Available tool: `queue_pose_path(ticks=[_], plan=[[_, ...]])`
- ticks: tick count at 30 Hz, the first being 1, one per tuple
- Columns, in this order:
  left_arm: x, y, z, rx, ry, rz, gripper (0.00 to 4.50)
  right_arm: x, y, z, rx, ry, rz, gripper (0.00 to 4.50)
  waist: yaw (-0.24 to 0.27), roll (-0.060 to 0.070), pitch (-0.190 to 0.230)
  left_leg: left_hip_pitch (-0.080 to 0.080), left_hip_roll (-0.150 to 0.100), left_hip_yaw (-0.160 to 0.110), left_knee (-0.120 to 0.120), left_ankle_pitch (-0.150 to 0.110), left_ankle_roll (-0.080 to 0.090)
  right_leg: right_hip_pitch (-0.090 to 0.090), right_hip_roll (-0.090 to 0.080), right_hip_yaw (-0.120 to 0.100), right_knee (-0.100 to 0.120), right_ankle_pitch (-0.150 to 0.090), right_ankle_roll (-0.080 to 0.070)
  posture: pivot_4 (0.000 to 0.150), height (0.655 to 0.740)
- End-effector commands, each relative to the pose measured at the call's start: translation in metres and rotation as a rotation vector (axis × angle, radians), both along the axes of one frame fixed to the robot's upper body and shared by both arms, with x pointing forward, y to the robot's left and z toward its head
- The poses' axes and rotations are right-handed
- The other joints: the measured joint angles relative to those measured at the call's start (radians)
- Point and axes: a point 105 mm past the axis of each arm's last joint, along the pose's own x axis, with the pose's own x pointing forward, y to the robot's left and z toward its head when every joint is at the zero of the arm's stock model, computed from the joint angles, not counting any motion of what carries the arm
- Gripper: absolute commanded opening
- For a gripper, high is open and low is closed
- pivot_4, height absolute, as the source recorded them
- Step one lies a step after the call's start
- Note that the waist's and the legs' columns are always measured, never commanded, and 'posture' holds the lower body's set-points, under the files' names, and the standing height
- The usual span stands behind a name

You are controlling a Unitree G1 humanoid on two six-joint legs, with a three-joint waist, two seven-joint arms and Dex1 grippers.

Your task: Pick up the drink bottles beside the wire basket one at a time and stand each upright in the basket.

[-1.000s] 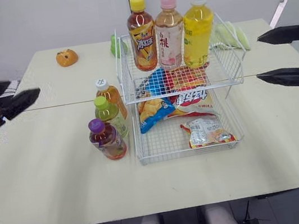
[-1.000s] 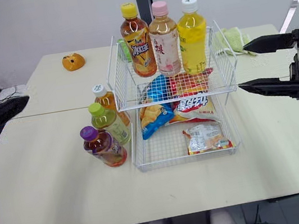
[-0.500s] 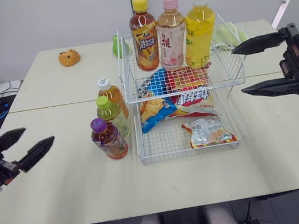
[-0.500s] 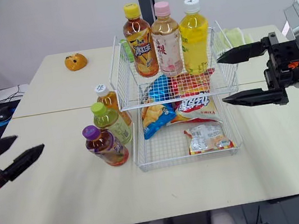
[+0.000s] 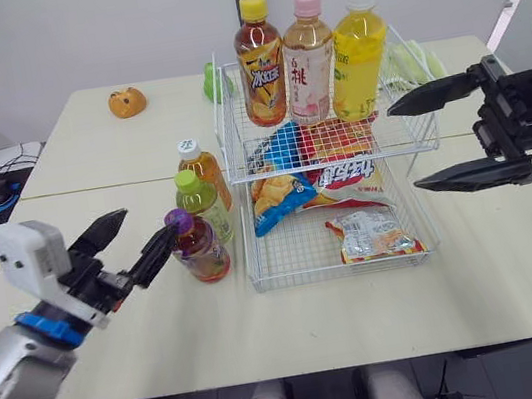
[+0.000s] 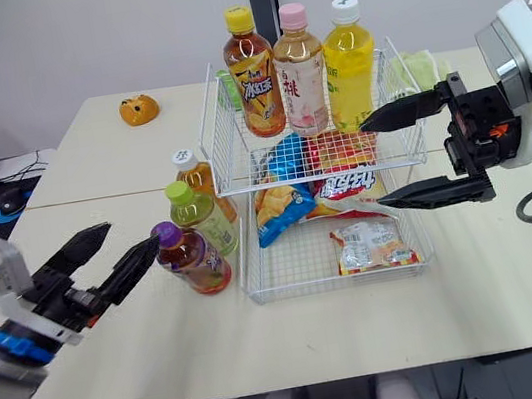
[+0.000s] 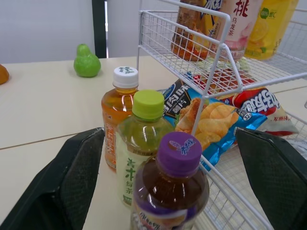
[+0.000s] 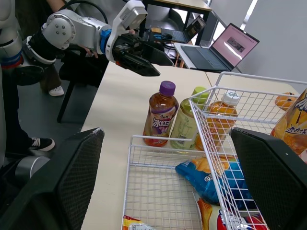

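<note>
**Left tool closing on a tight cluster of bottles**

The left tool (image 5: 147, 224) hovers out to the left of the wire basket (image 5: 250, 285), its two black fingers spread wide and holding nothing. One fingertip sits just beside the cap of the purple-capped bottle (image 5: 196, 248).

That bottle stands upright on the surface, just left of the basket's front corner. The green-capped bottle (image 5: 202, 202) and the white-capped bottle (image 5: 202, 167) stand behind it along the basket's left wall. All three are packed close together.

The crowding is the main risk. A finger sliding behind the purple-capped bottle could shove the green-capped one over or jam it against the wire. A grasp high at the cap could let the bottle swing or slip.

The basket's upper tier already holds three upright bottles: a yellow-capped tea (image 5: 260, 59), a pink-capped one (image 5: 306, 56) and a yellow drink (image 5: 357, 51). The lower tier holds a blue chip bag (image 5: 276, 198), a red bag (image 5: 348, 171) and a small packet (image 5: 373, 235). A bottle set on these bags would probably topple.

The right tool (image 5: 406, 149) hangs at the basket's right side, spread wide and empty.
</note>
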Motion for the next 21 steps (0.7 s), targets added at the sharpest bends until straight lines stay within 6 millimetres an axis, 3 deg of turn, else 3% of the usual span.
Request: queue_pose_path(ticks=[1,10,16,19,21], plan=[[0.006,-0.013,0.005,0.038,-0.035,0.054,4.48,-0.007,0.003,0.009,0.001,-0.05,0.016,4.5,0.002,0.0,0.0,0.0,0.0,0.0,0.0,0.0,0.0,0.0,0.001,0.0,0.0,0.0,0.0,0.15,0.74],[0.032,-0.032,-0.008,0.05,0.022,0.158,4.48,-0.005,0.005,0.012,0.006,-0.054,0.016,4.5,0.01,0.0,0.0,0.0,-0.001,0.001,0.001,0.0,0.001,0.001,0.002,0.0,0.0,0.001,0.001,0.15,0.74],[0.036,-0.037,-0.015,0.072,0.043,0.176,4.48,-0.004,0.003,0.013,0.005,-0.054,0.008,4.5,0.01,0.0,0.0,0.0,-0.001,0.002,0.001,0.0,0.001,0.001,0.002,0.0,0.0,0.001,0.001,0.15,0.74],[0.035,-0.038,-0.019,0.074,0.053,0.182,3.95,-0.004,0.003,0.014,0.006,-0.056,0.003,4.5,0.01,0.0,0.0,0.0,-0.001,0.002,0.001,0.0,0.001,0.001,0.002,0.001,0.0,0.001,0.001,0.15,0.74],[0.036,-0.039,-0.019,0.071,0.053,0.185,3.32,-0.003,0.003,0.014,0.006,-0.057,0.004,4.5,0.01,0.0,0.0,0.0,-0.001,0.002,0.001,0.0,0.001,0.001,0.002,0.0,0.0,0.001,0.001,0.15,0.74]])
